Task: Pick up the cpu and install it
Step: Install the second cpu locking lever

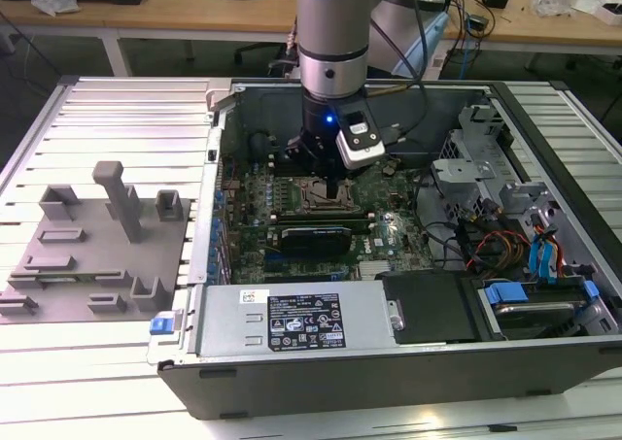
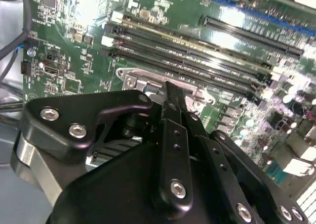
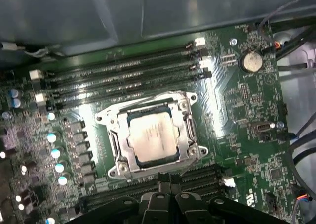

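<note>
First wrist view: cpu [image 3: 152, 135] seated in socket [image 3: 150, 134] on motherboard [image 3: 237, 110], framed for locking | end effector [image 1: 330, 180] just above | finger spread: closed

exterior view: high and set back, angled down on the open computer case [image 1: 408, 265] and the arm.
first wrist view: close, facing down on the motherboard [image 3: 237, 110].
second wrist view: very close, past the gripper's black body.
shared: both wrist views show the motherboard's memory slots [image 3: 128, 73].
</note>
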`<state>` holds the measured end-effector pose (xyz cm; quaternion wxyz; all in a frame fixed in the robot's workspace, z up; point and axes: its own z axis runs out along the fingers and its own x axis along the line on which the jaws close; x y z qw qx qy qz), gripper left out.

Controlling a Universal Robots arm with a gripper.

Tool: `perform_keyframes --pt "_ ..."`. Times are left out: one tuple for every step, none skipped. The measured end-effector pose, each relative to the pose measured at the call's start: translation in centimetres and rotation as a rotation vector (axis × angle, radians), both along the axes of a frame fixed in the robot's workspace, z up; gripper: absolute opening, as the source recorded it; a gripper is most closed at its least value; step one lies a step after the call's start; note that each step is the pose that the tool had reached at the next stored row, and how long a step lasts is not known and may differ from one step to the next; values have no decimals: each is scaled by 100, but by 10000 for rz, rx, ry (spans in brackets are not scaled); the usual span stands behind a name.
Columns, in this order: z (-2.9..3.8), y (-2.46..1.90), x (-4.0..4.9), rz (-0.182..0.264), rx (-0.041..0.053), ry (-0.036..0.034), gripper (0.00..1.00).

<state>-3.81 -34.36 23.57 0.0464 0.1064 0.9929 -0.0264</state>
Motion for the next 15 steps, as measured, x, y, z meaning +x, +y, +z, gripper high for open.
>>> perform_keyframes --pt "-2 -19 0 101 -1 3 11" --pt "-7 -29 -1 230 -1 4 11" --pt "-25 -33 -9 404 1 3 11" --pt "-43 -33 -19 533 3 3 11" --pt "-62 -33 -32 637 10 2 11" --pt "-83 -33 -48 755 18 3 11" --pt "-95 -33 -55 826 21 2 11" --pt "-105 -33 -64 898 22 2 11" --pt "-110 -34 -77 953 22 3 11" --pt "-113 -34 -93 997 23 3 11" --pt "-116 -35 -126 1060 22 3 11" --pt "-118 -35 -159 1108 23 3 11" --pt "-119 -36 -188 1144 23 3 11" --pt "-120 -38 -207 1173 23 3 11" --pt "-126 -48 -225 1241 24 3 11"
